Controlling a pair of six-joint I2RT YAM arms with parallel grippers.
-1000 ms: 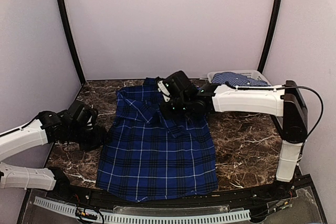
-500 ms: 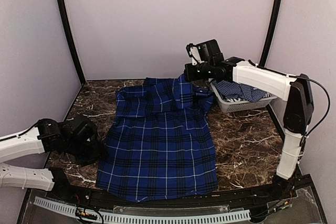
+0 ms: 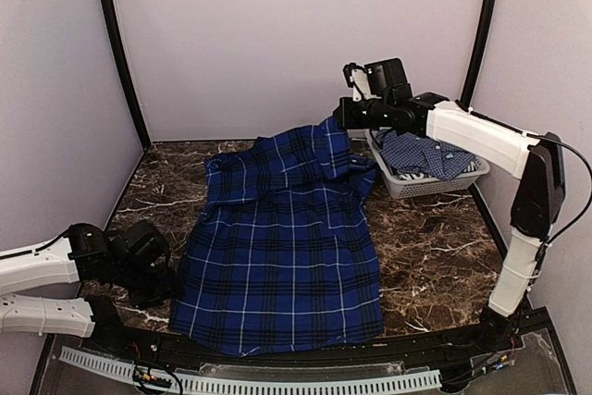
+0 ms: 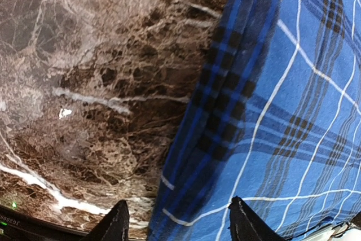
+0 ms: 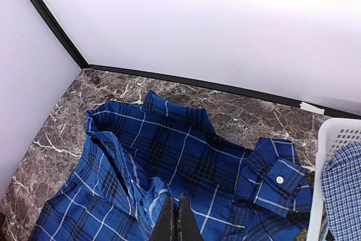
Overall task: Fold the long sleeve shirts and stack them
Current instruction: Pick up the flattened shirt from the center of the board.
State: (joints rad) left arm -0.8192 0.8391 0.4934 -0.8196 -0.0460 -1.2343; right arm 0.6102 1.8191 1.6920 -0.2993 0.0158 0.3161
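A dark blue plaid long sleeve shirt (image 3: 277, 247) lies spread across the marble table, its far right part pulled up off the surface. My right gripper (image 3: 340, 117) hangs high near the back wall, shut on a bunch of that cloth (image 5: 161, 196). In the right wrist view the shirt (image 5: 186, 150) drapes below, with a buttoned cuff (image 5: 276, 179) at the right. My left gripper (image 4: 179, 221) is low at the shirt's left edge (image 4: 282, 111), open, with the hem running between its fingertips. A lighter blue checked shirt (image 3: 421, 153) lies in the basket.
A pale plastic lattice basket (image 3: 407, 182) stands at the back right corner, close under the right arm. Bare marble table (image 3: 435, 247) shows right of the shirt and at the far left (image 3: 166, 173). Walls close in on three sides.
My right gripper has risen and moved back-right with the plaid cloth, lifting the shirt's upper part and uncovering the basket. My left gripper has slid nearer the front along the shirt's left edge.
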